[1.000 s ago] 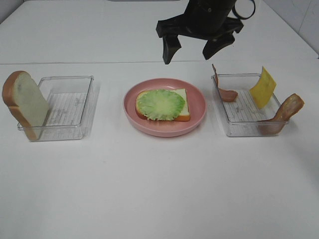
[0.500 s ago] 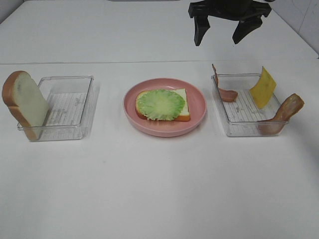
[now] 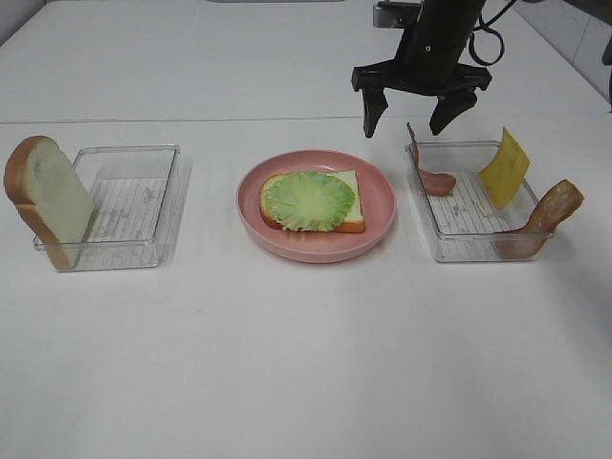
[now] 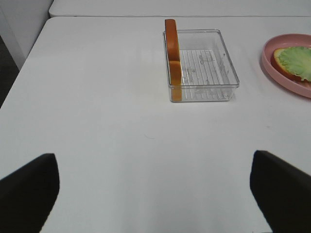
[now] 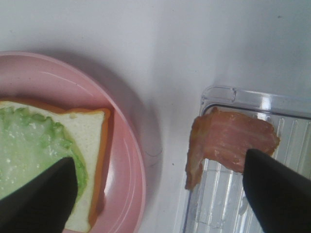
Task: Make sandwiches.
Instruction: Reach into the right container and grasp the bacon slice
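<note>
Right gripper [image 3: 404,126]: spread, empty, over the meat strip [image 3: 438,182].
Left gripper [image 4: 155,194]: spread, empty.
Sandwich [image 3: 311,201]: half-built, on the pink plate [image 3: 316,253].
Risk: a descending finger may catch the tray [image 3: 478,256] wall and shove it.

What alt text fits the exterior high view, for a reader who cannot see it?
The right gripper, fingers open, hangs over a corner of the right tray, which holds meat strips and a cheese square. At centre, a pink plate carries a bread slice topped with lettuce; at left, another bread slice leans at the end of a second tray.
</note>
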You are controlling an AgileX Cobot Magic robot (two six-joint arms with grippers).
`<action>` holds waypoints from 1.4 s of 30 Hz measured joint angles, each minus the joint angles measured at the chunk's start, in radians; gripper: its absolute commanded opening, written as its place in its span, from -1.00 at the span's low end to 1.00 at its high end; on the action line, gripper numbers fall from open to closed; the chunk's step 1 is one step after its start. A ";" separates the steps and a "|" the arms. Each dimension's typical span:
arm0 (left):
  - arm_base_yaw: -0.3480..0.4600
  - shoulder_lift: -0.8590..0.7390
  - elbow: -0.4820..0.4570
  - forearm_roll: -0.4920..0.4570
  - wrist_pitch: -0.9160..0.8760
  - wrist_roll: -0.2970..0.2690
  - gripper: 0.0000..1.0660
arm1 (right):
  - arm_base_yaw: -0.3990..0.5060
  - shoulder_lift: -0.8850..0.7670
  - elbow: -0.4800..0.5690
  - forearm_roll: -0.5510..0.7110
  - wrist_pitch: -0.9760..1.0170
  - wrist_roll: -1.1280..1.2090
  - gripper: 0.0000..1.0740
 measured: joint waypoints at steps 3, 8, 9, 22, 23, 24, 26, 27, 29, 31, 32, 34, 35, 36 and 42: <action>0.000 0.000 0.000 0.000 0.000 0.000 0.89 | -0.008 0.011 0.000 0.004 -0.008 0.001 0.62; 0.000 0.000 0.000 0.000 0.000 0.000 0.89 | -0.015 0.016 -0.001 0.012 -0.047 0.001 0.62; 0.000 0.000 0.000 0.000 0.000 0.000 0.89 | -0.015 0.016 -0.001 0.012 -0.047 0.001 0.62; 0.000 0.000 0.000 0.000 0.000 0.000 0.89 | -0.015 0.064 -0.004 0.042 -0.069 0.001 0.49; 0.000 0.000 0.000 0.000 0.000 0.000 0.89 | -0.015 0.064 -0.004 0.042 -0.069 0.001 0.49; 0.000 0.000 0.000 0.000 0.000 0.000 0.89 | -0.015 0.064 -0.004 0.042 -0.069 0.001 0.49; 0.000 0.000 0.000 0.000 0.000 0.000 0.89 | -0.015 0.064 -0.004 0.042 -0.069 0.001 0.49; 0.000 0.000 0.000 0.000 0.000 0.000 0.89 | -0.015 0.064 -0.004 0.042 -0.069 0.001 0.49; 0.000 0.000 0.000 0.000 0.000 0.000 0.89 | -0.015 0.064 -0.004 0.041 -0.069 0.001 0.49; 0.000 0.000 0.000 0.000 0.000 0.000 0.89 | -0.015 0.064 -0.004 0.041 -0.069 0.001 0.49; 0.000 0.000 0.000 0.000 0.000 0.000 0.89 | -0.015 0.064 -0.004 0.041 -0.069 0.001 0.49; 0.000 0.000 0.000 0.000 0.000 0.000 0.89 | -0.015 0.064 -0.004 0.041 -0.069 0.001 0.49; 0.000 0.000 0.000 0.000 0.000 0.000 0.89 | -0.015 0.064 -0.004 0.041 -0.069 0.001 0.49; 0.000 0.000 0.000 0.000 0.000 0.000 0.89 | -0.015 0.064 -0.004 0.041 -0.069 0.001 0.49; 0.000 0.000 0.000 0.000 0.000 0.000 0.89 | -0.015 0.064 -0.004 0.041 -0.050 0.001 0.49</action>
